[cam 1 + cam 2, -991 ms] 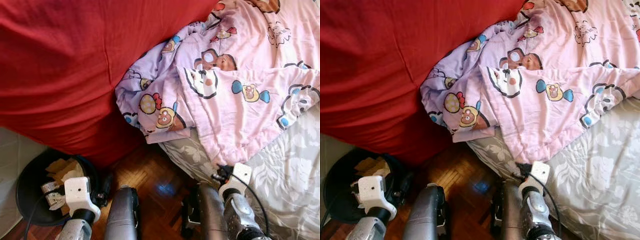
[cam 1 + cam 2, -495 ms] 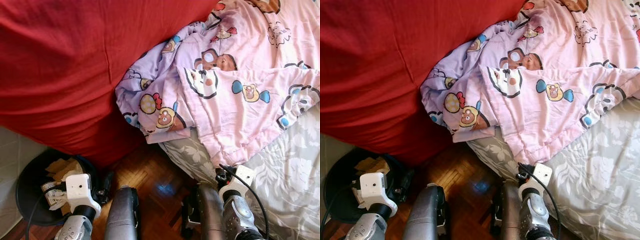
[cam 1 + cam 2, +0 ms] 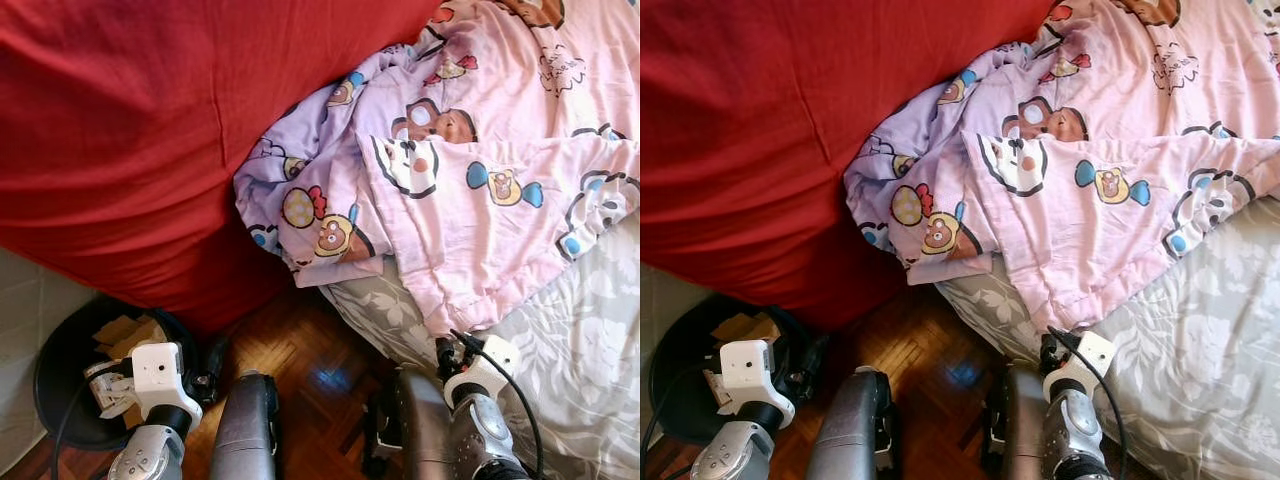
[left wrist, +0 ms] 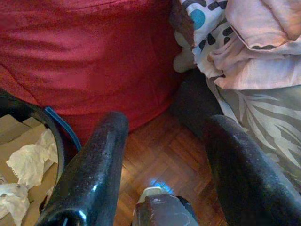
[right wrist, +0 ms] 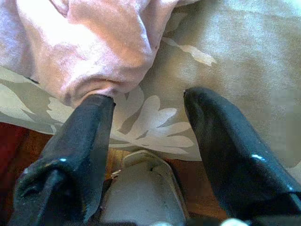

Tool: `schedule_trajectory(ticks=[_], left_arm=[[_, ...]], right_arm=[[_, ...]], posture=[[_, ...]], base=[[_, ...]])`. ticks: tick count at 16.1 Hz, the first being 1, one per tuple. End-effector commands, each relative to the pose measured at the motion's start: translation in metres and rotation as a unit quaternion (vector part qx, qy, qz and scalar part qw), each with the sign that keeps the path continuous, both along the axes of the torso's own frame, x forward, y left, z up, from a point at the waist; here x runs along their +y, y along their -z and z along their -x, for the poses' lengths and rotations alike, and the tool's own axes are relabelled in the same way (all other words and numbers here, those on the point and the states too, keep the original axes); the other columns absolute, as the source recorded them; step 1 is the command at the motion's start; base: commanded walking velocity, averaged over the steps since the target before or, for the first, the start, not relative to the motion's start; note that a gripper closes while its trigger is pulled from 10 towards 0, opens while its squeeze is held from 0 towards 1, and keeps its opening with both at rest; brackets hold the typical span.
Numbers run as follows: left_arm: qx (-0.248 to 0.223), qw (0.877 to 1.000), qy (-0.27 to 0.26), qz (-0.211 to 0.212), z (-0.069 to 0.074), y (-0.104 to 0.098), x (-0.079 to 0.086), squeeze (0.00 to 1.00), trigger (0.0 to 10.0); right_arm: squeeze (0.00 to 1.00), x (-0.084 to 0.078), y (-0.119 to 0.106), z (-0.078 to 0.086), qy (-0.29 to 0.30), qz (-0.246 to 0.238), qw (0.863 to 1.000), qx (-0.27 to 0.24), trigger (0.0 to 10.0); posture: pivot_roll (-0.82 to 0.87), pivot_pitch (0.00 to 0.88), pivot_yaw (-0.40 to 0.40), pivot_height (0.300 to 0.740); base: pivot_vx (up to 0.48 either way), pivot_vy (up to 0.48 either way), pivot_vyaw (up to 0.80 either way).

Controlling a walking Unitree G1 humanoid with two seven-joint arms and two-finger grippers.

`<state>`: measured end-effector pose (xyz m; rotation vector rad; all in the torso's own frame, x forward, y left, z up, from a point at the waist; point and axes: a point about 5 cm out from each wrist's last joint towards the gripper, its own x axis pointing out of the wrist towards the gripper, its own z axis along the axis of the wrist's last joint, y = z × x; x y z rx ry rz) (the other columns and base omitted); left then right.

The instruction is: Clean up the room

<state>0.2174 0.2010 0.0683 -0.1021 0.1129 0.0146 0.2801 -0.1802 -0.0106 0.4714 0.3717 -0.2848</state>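
A: Where the eye view shows the blanket, upper right, what next?
B: Go slow. In the left wrist view, left gripper gapes, empty. In the right wrist view, right gripper gapes beside its hem.

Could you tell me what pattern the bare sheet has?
A grey sheet with pale leaves, clearest in the right wrist view.

Blanket on bed; bin on floor, left.
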Motion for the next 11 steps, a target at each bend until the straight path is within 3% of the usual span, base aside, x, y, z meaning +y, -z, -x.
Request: schedule_trajectory(ticks=[1, 7, 11], left_arm=[[0.024, 1.000, -0.006, -0.006, 0.011, 0.009, 0.007, 0.00, 10.0], [0.026, 1.000, -0.003, -0.015, 0.015, 0.008, 0.010, 0.00, 10.0], [0.025, 1.000, -0.001, -0.017, 0.014, 0.007, 0.010, 0.00, 10.0]], right_arm=[[0.00, -0.002, 0.009, 0.009, 0.007, -0.021, 0.999, 0.024, 10.0], [0.00, 0.013, -0.009, -0.014, -0.032, -0.070, 0.997, -0.031, 10.0], [0.00, 0.016, -0.011, -0.015, -0.036, -0.078, 0.995, -0.040, 10.0]], posture=[[0.19, 0.415, 0.041, 0.637], [0.20, 0.418, 0.049, 0.637], [0.20, 0.415, 0.050, 0.637]], base=[[0.000, 0.000, 0.00], [0.000, 0.000, 0.00], [0.000, 0.000, 0.00]])
